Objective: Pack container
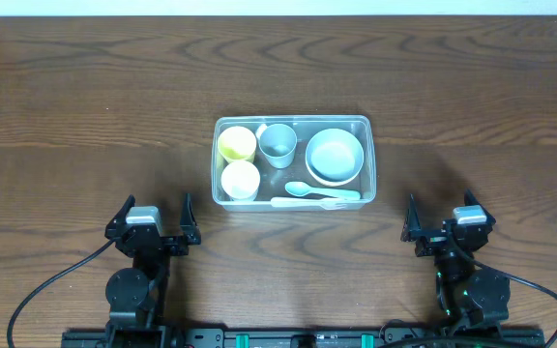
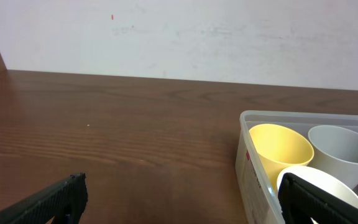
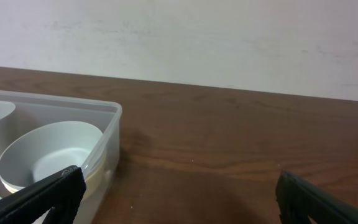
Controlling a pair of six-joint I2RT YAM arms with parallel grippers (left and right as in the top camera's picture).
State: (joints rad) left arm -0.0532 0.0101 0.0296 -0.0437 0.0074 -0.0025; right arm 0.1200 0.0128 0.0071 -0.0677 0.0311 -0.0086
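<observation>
The clear plastic container [image 1: 292,122] sits at the middle of the table. It holds a yellow cup [image 1: 237,144], a white cup [image 1: 241,179], a grey cup [image 1: 278,144], a stack of grey and cream bowls [image 1: 335,157], a pale green spoon [image 1: 306,189] and a white fork [image 1: 303,203]. My left gripper [image 1: 153,225] is open and empty, near the front edge to the container's left. My right gripper [image 1: 448,224] is open and empty at the front right. The left wrist view shows the container's left end [image 2: 248,163] with the yellow cup [image 2: 279,147]. The right wrist view shows its right end [image 3: 110,134] and the bowls [image 3: 51,155].
The wooden table [image 1: 85,106] lies bare all round the container. A pale wall [image 2: 179,37] stands behind the table's far edge. Black cables [image 1: 42,295] run from both grippers at the front edge.
</observation>
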